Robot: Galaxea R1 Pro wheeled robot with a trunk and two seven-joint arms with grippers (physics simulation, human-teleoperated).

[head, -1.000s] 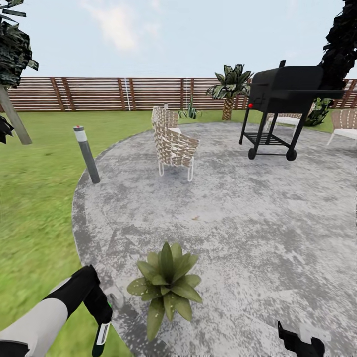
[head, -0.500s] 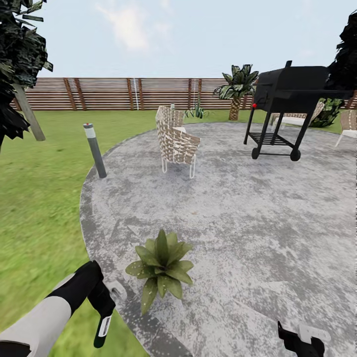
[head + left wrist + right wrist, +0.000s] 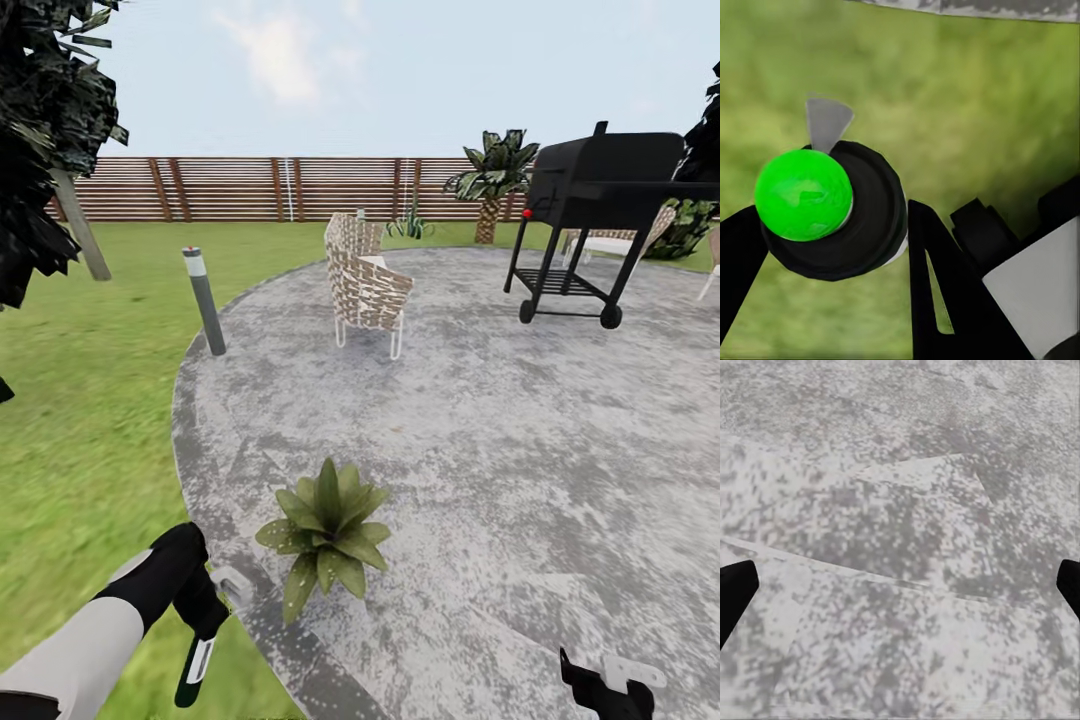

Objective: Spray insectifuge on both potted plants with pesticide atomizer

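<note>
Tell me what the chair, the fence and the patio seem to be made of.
Chair: looks like woven tan wicker on thin white legs, probably metal; the seat shows a basket-weave pattern.
Fence: apparently brown wood, matte, in horizontal slats with darker posts.
Patio: likely stone or concrete, matte, mottled grey and white; the render leaves it open.

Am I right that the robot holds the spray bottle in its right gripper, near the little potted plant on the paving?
Not quite: the left gripper holds the pesticide atomizer, as the head view shows. The right gripper is open over bare paving. The potted plant does stand on the paved patio nearby.
</note>
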